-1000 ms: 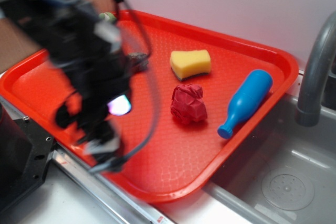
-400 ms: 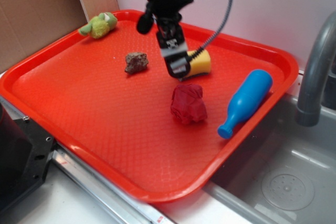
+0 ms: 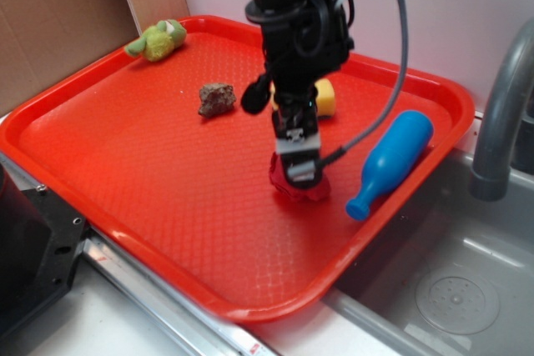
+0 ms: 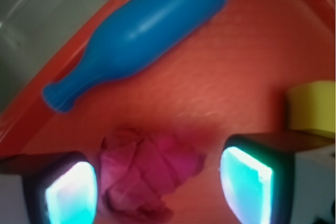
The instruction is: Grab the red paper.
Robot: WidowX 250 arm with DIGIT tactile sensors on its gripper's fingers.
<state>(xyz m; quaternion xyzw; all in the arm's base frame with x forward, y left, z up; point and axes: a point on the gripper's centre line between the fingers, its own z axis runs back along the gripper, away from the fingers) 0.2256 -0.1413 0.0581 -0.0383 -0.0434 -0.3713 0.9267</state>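
Gripper low over red paper, jaws apart, straddling it, not clamped. Paper on orange-red tray, between blue bottle and yellow sponge.

Odds and ends lying on an orange-red tray beside a sink

A blue bottle is lying on its side near the tray's right rim, a yellow sponge is sitting behind it, a brown rock is resting mid-tray, and a green plush toy is lying at the far corner; a grey faucet is rising at the right.
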